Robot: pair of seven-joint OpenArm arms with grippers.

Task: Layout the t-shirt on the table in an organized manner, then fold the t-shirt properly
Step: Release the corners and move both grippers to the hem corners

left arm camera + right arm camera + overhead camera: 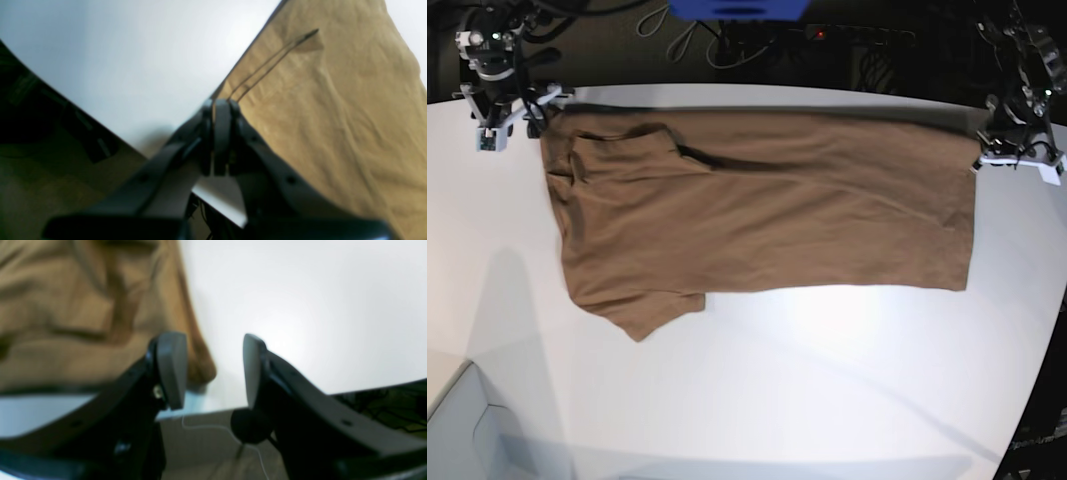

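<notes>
- The base view looks steeply down from high above the large smooth white table (pixel 757 390), far enough to take in the whole tan-brown cotton t-shirt (pixel 767 220).
- The left wrist view sits close behind the left gripper (pixel 222 110), facing past it along the shirt's edge (pixel 333 116).
- The right wrist view sits close behind the right gripper (pixel 213 370), blurred, facing the shirt's corner (pixel 83 323).
- All three views share shirt and tabletop.

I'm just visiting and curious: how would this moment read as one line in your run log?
tan-brown cotton t-shirt: spread sideways on white table | left gripper: shut at shirt's edge | right gripper: open, empty, beside shirt corner | fold: started
</notes>
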